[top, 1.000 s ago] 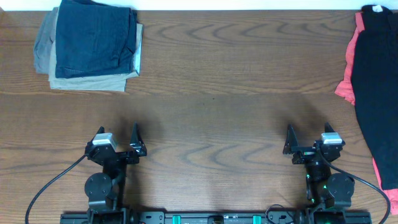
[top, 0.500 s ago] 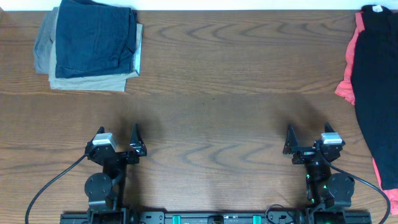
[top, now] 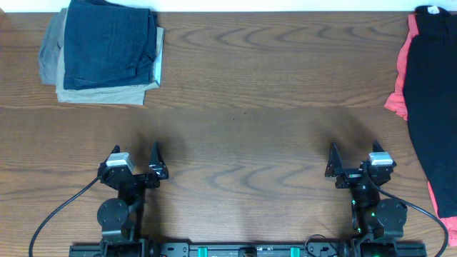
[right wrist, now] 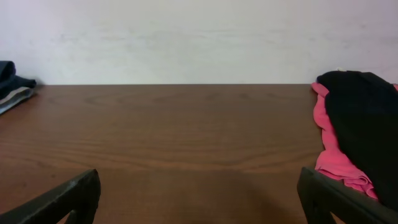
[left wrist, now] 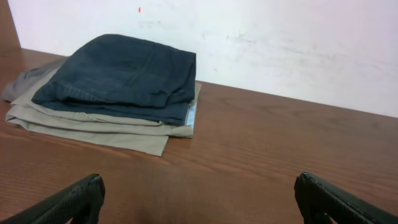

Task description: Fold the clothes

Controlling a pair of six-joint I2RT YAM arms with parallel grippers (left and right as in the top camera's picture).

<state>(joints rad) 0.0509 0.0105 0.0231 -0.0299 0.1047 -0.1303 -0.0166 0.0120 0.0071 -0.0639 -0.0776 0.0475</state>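
The dark navy shorts (top: 107, 43) lie folded at the table's far left corner, on top of folded khaki trousers (top: 107, 95). The left wrist view has the navy shorts (left wrist: 118, 74) ahead and to the left, far from the fingers. My left gripper (top: 136, 153) rests near the front edge, open and holding nothing, with bare wood between its jaws (left wrist: 198, 186). My right gripper (top: 354, 153) rests at the front right, open too, with only wood between its jaws (right wrist: 199, 183).
A black garment (top: 432, 93) with a coral-pink edge (top: 396, 100) lies spread along the right edge, ahead-right of the right gripper (right wrist: 364, 124). A grey piece (top: 48, 46) pokes out at the pile's left. A white wall (right wrist: 199, 37) runs behind the wooden table (top: 243, 107).
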